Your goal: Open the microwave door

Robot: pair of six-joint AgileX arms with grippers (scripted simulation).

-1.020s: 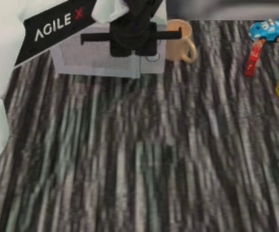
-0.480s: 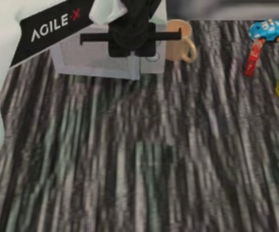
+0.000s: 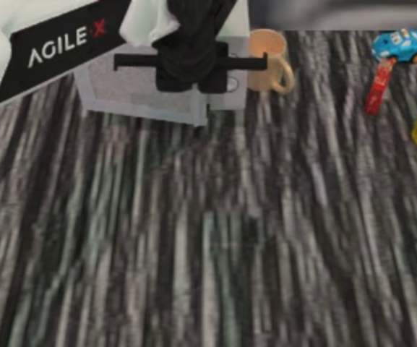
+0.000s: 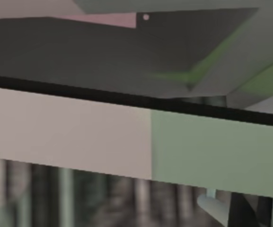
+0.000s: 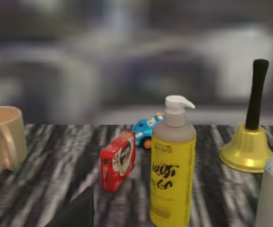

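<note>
Working over the microwave [image 3: 157, 87] beside the mug [image 3: 269, 61], left end effector [image 3: 192, 76] sits at the door [image 3: 139, 90] edge, prob. to swing it out. Can't tell its finger gap or grip; right arm not seen.

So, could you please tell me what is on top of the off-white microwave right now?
The left gripper and its black wrist hang over the boxy off-white microwave, covering most of its top, so nothing else shows there.

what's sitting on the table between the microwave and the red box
In the top view, a tan mug stands right beside the microwave. From the mug to the red box, the striped table is bare.
</note>
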